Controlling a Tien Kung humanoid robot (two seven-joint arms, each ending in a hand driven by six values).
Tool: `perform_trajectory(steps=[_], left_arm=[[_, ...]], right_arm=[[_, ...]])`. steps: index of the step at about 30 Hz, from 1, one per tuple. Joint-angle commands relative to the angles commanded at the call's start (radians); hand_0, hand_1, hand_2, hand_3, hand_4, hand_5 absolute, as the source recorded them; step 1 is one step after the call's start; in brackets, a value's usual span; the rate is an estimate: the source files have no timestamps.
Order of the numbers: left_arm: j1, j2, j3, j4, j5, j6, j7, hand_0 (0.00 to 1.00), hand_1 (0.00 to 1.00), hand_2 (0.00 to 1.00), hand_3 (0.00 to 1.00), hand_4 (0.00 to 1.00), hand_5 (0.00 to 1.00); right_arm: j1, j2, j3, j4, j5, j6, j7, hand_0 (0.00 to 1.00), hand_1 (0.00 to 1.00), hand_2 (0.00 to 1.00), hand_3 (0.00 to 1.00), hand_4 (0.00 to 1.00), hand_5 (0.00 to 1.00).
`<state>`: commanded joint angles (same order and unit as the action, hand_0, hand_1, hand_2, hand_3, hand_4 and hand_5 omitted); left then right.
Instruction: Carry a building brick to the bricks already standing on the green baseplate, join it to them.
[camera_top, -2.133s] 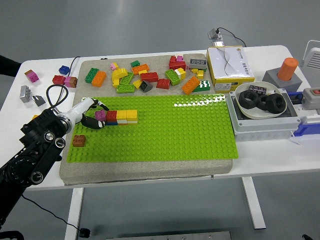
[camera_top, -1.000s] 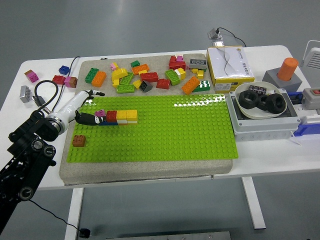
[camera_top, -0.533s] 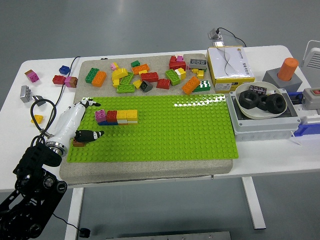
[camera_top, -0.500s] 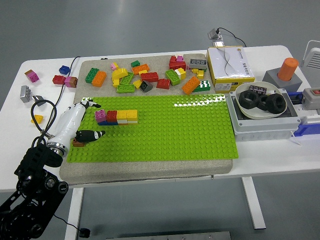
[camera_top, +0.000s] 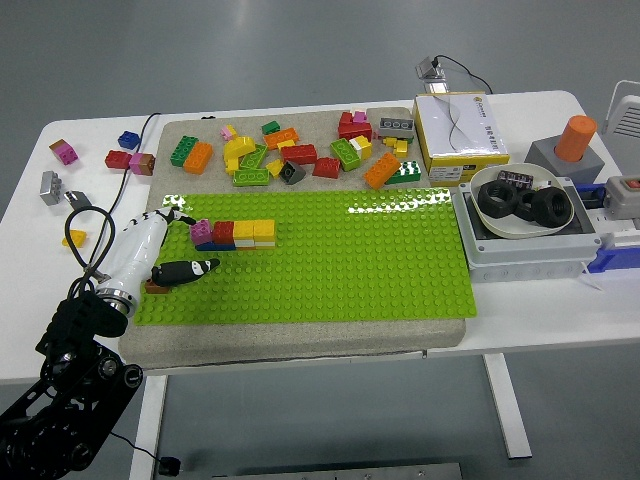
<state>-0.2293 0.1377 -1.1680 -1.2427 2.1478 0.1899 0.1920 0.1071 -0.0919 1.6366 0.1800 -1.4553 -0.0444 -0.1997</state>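
Observation:
A green baseplate (camera_top: 330, 262) lies on a grey mat. Near its left end stands a short row of joined bricks (camera_top: 236, 234): a pink brick (camera_top: 202, 230) at the left, then red and yellow ones over a blue one. My left hand (camera_top: 188, 242), white with black fingers, hovers just left of the row. Its fingers are spread and hold nothing; one black finger (camera_top: 190, 268) points right below the row. A brown brick (camera_top: 154, 286) peeks out from under the hand. The right hand is out of view.
Several loose bricks (camera_top: 300, 150) lie on the mat behind the baseplate, with a few more (camera_top: 128, 160) on the table at the far left. A yellow box (camera_top: 460, 130), a bowl of black tyres (camera_top: 520, 205) and an orange cylinder (camera_top: 575, 138) stand at the right.
My left hand turned and rose a little beside the pink brick at the row's left end, and is now over the brown brick. In the last half second it moved a little.

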Motion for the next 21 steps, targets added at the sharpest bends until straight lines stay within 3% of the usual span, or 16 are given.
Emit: perform_trajectory(steps=[21], left_arm=[[-0.058, -0.015, 0.039, 0.084, -0.020, -0.030, 0.016, 0.985, 0.928, 0.926, 0.688, 0.969, 0.363]], right_arm=[[0.008, -0.001, -0.001, 0.000, 0.009, 0.000, 0.000, 0.599, 0.583, 0.642, 0.715, 0.607, 0.771]])
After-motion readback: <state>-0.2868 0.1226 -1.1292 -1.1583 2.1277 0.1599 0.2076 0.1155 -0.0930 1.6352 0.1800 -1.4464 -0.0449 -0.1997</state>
